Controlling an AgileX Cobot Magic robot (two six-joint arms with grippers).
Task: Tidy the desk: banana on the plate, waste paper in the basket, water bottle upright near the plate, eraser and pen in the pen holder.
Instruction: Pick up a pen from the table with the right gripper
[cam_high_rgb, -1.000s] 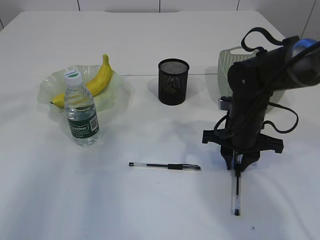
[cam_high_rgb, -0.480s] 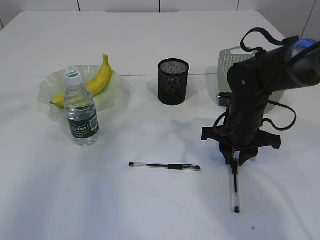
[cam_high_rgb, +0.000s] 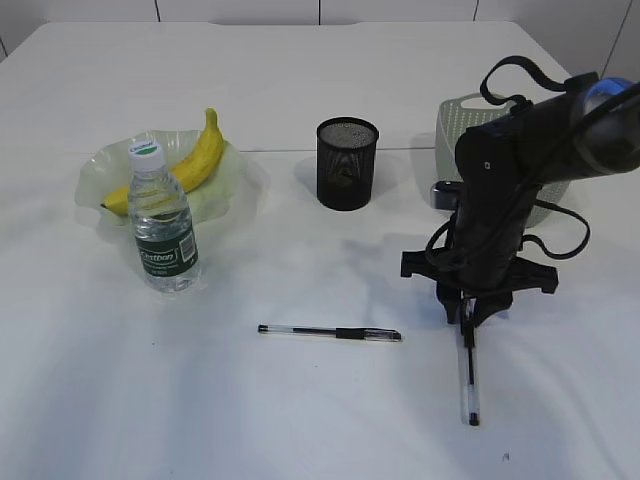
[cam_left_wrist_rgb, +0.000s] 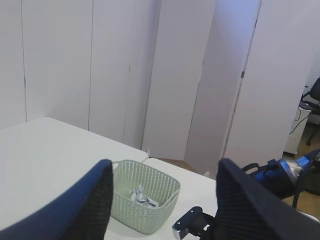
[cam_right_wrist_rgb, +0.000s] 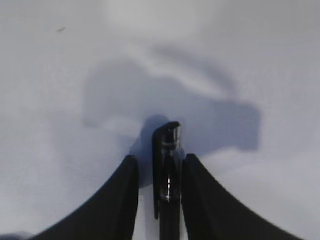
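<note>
White tabletop (cam_high_rgb: 300, 420) in the exterior view. Right gripper (cam_high_rgb: 470, 322) points straight down, partly open around the end of a clear pen (cam_high_rgb: 468, 380), not yet gripping it; that pen lies flat on the table, pointing toward the front. Second pen (cam_high_rgb: 330, 333) lies flat, left of the gripper, well apart from it. Black mesh pen holder (cam_high_rgb: 347, 163) stands upright mid-table, something small and dark inside, can't identify it. Banana (cam_high_rgb: 180, 165) lies on the pale green plate (cam_high_rgb: 95, 175) at left. Water bottle (cam_high_rgb: 162, 222) stands upright just in front of the plate, cap on. Green basket (cam_high_rgb: 452, 125) sits behind the right arm, mostly hidden by it.

Left wrist view: camera raised high, facing white wall panels. Left gripper (cam_left_wrist_rgb: 162, 200) fingers (cam_left_wrist_rgb: 92, 205) spread wide, nothing between them. Basket (cam_left_wrist_rgb: 145, 202) shows between the fingers in the distance, crumpled waste paper (cam_left_wrist_rgb: 141, 196) inside. Blue and black part of the right arm (cam_left_wrist_rgb: 280, 175) at right edge.

Right wrist view: looking down at the table. Both black fingers (cam_right_wrist_rgb: 120, 200) sit on either side of the pen (cam_right_wrist_rgb: 167, 175), not yet closed on it; pen cap end sticks out past the fingertips. Gripper shadow on the cloth beyond.
</note>
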